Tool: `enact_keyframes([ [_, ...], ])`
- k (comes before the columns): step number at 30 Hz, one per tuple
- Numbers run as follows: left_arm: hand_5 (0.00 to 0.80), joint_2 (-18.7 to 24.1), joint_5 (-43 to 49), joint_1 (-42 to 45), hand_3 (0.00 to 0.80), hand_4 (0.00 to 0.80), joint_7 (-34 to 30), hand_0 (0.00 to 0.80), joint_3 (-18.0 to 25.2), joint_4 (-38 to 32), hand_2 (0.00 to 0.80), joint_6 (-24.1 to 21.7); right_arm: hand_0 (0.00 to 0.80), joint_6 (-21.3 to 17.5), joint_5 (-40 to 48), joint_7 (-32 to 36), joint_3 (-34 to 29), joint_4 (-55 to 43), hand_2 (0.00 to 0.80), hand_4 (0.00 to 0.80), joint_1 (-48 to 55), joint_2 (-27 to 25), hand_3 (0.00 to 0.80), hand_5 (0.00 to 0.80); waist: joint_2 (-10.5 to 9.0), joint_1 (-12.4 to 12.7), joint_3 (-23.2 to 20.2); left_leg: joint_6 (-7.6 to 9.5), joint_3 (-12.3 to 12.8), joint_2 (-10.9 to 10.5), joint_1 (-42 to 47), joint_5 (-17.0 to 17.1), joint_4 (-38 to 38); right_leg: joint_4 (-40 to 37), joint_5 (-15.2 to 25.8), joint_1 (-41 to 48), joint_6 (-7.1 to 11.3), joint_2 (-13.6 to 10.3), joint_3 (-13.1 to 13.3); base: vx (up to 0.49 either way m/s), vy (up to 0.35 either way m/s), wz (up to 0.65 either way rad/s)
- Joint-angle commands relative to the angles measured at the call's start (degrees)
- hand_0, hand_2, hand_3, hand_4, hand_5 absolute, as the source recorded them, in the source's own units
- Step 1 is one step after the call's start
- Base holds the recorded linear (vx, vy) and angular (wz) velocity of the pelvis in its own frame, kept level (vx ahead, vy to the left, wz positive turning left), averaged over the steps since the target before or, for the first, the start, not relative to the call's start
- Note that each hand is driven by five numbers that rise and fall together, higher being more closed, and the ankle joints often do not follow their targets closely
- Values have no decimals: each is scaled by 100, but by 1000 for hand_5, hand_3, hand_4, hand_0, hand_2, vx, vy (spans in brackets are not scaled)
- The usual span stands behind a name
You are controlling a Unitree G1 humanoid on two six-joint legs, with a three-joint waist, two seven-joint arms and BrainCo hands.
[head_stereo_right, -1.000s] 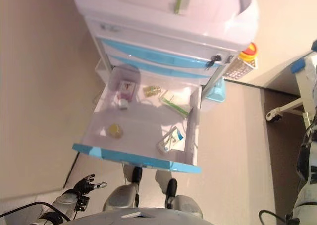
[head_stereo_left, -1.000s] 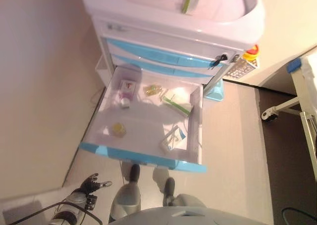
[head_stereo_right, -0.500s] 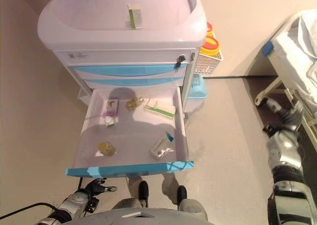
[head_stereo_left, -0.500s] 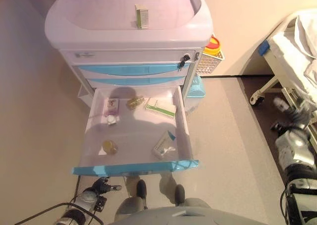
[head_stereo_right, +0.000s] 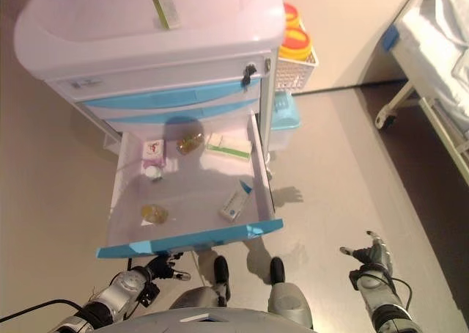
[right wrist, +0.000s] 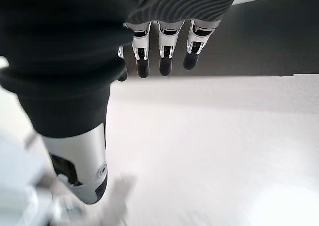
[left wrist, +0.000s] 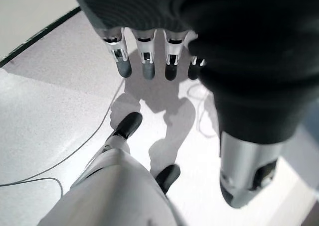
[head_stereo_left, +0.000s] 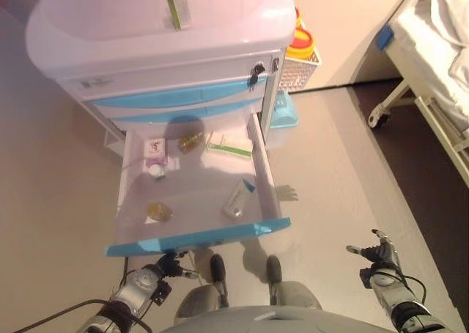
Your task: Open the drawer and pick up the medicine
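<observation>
the glossy white drawer point(head_stereo_left: 139, 227) is sitting open at centre frame, small medicine boxes point(head_stereo_left: 238, 198) hard to read; both the left robot hand point(head_stereo_left: 167, 265) and right robot hand point(head_stereo_left: 379, 254) are hanging relaxed, empty.

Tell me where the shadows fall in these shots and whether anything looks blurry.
Left eye view: a rounded shadow darkens the back of the open drawer, and a hand-shaped shadow lies on the floor right of it. Left wrist view: the robot's legs and body cast a clear shadow on the floor, fingers sharp. Right wrist view: the right hand is sharp, but the area by the thumb is smeared.
</observation>
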Motion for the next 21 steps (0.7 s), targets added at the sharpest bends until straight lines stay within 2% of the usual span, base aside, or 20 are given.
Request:
enact_keyframes([
  [1,0,323,-79,-539,0,0,-23,0,-53,-355,0,-4,0,-40,-181,197,230,-213,0,0,-281,-88,0,0,-87,39,508,233,-250,-333,-203,-1014,713,1017,-444,-517,110,59,-231,-82,90,-3],
  [8,0,1035,-615,-1188,0,0,13,0,60,-1547,0,90,0,-121,-271,473,820,-929,0,0,-435,-318,0,0,-64,-37,1204,316,-67,-441,-1004,-1234,1711,1513,-451,-1175,19,-45,-149,-34,113,-16],
  [12,0,1623,-834,-1854,0,0,-14,0,335,-1971,0,360,0,-58,-329,639,906,-1518,0,0,-378,-513,0,0,-113,-159,1288,389,88,-496,-1462,-1394,2174,1829,-472,-1680,4,-82,-2,47,125,-18],
  [16,0,2100,-1204,-2879,0,0,28,0,550,-1681,0,643,0,-39,-447,623,962,-1796,0,0,-314,-638,0,0,-164,-342,1288,446,252,-517,-1838,-1565,2627,2089,-482,-2105,4,-92,171,63,98,-13],
  [18,0,2205,-1325,-3409,0,0,158,0,558,-1262,0,707,0,-108,-457,597,971,-1782,0,0,-321,-692,0,0,-184,-442,1288,458,328,-513,-1968,-1647,2816,2183,-482,-2258,3,-97,245,59,107,-10],
  [21,0,2323,-1530,-4383,0,0,505,0,533,-203,0,668,0,-184,-485,509,972,-1832,0,0,-315,-775,0,0,-232,-643,1288,467,456,-476,-2141,-1759,3054,2282,-441,-2492,23,-81,422,65,117,-13],
])
